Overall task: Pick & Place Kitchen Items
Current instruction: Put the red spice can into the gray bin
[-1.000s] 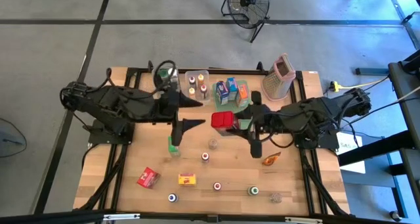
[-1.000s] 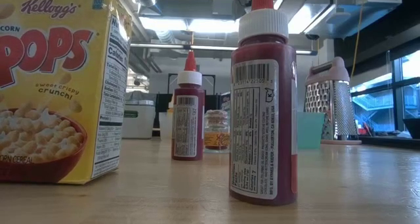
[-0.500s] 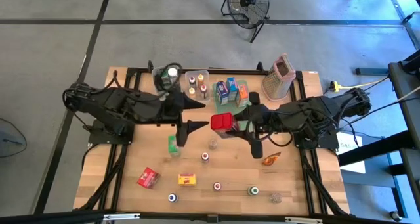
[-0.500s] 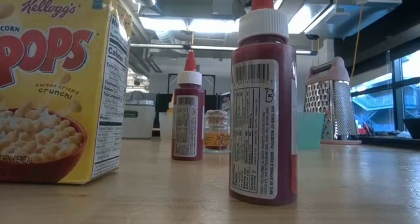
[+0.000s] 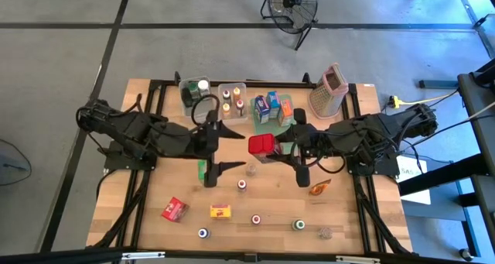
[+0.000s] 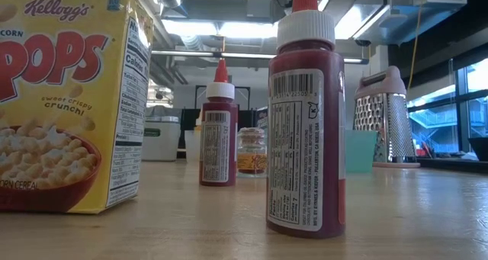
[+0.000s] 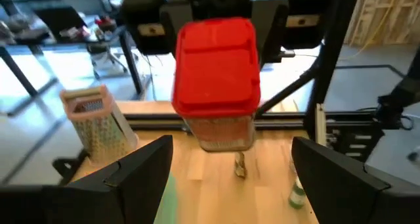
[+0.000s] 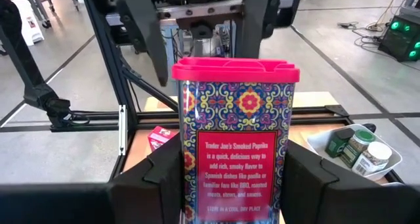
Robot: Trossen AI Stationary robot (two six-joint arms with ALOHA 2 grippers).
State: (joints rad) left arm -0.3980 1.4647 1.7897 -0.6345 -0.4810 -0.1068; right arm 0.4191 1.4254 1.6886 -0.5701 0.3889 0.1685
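A paprika tin (image 5: 262,144) with a red lid and a patterned label (image 8: 235,145) hangs over the middle of the table, with my right gripper (image 5: 280,146) shut on it. My left gripper (image 5: 230,148) faces the tin from the table's left. It is open, its fingers (image 7: 131,178) wide apart, and it stays short of the tin (image 7: 216,73). Other kitchen items stand on the table's near half: a red carton (image 5: 175,210), a yellow carton (image 5: 221,211) and small jars (image 5: 242,184). Neither gripper appears in the low view. My right gripper pinches the tin's lower body by its two narrow sides (image 8: 187,184) between its two fingers (image 8: 161,178). The fingers come in about level from the table's right. The tin stands upright, lid up, lifted clear of the table.
Along the far edge are clear bins of jars (image 5: 232,100) (image 5: 195,90), cartons on a green tray (image 5: 271,104) and a box grater (image 5: 328,91). A green item (image 5: 204,171) stands below my left gripper and an orange packet (image 5: 319,188) lies at the right. A cereal box (image 6: 69,100) and red bottles (image 6: 305,123) stand near the front.
My left gripper has moved toward the table's near edge, uncovering the far-left bin, and its fingers have opened wider. My right gripper and the tin have stayed still.
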